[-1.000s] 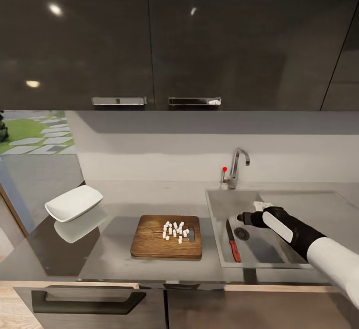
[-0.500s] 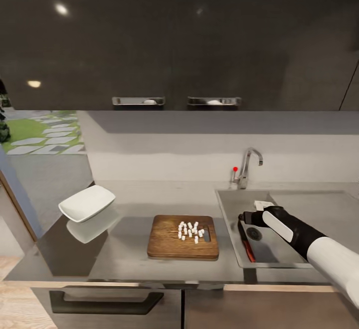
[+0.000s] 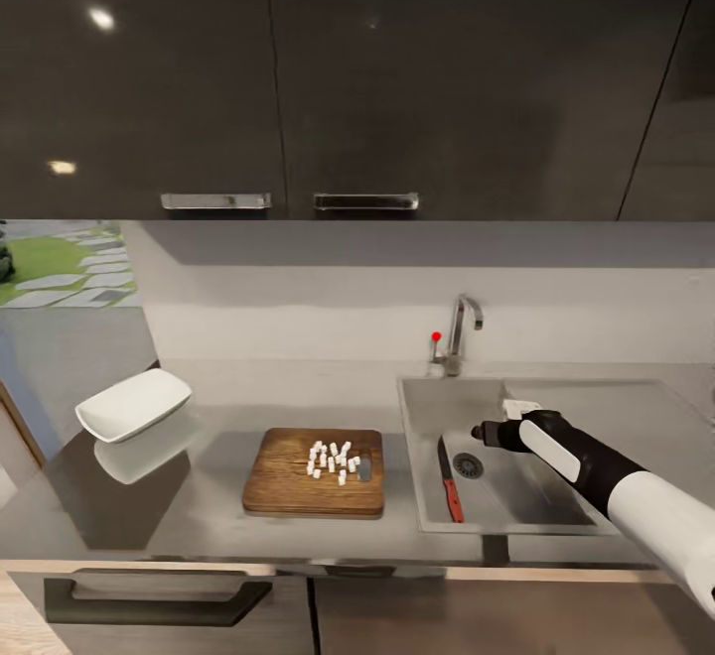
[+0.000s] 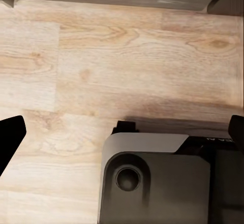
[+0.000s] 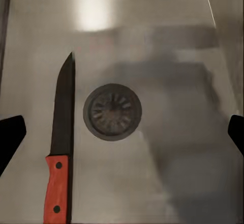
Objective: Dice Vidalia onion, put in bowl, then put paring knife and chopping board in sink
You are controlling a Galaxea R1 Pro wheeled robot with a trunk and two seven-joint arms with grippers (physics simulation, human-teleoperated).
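The diced onion (image 3: 331, 459) lies as a cluster of small white cubes on the brown chopping board (image 3: 298, 481), on the countertop (image 3: 218, 526) left of the sink (image 3: 422, 407). The paring knife (image 3: 449, 481) lies flat on the sink floor, red handle toward the front; it is beside the round drain (image 5: 112, 112) in the right wrist view, knife (image 5: 60, 147). My right gripper (image 3: 479, 431) hovers open over the basin above the drain, right gripper (image 5: 122, 132) holding nothing. The white bowl (image 3: 134, 404) rests tilted at the countertop's left end. My left gripper (image 4: 122, 132) is open over the wooden floor.
A chrome tap (image 3: 459, 327) with a red knob stands behind the sink. Dark wall cabinets (image 3: 348, 79) hang above the countertop, and a drawer handle (image 3: 149, 600) shows below its front edge. The robot's grey base (image 4: 152, 178) sits under my left gripper.
The whole picture swung right and then back left, so the camera moved. The knife, board, cubes and bowl keep their places; my right gripper stays open over the sink.
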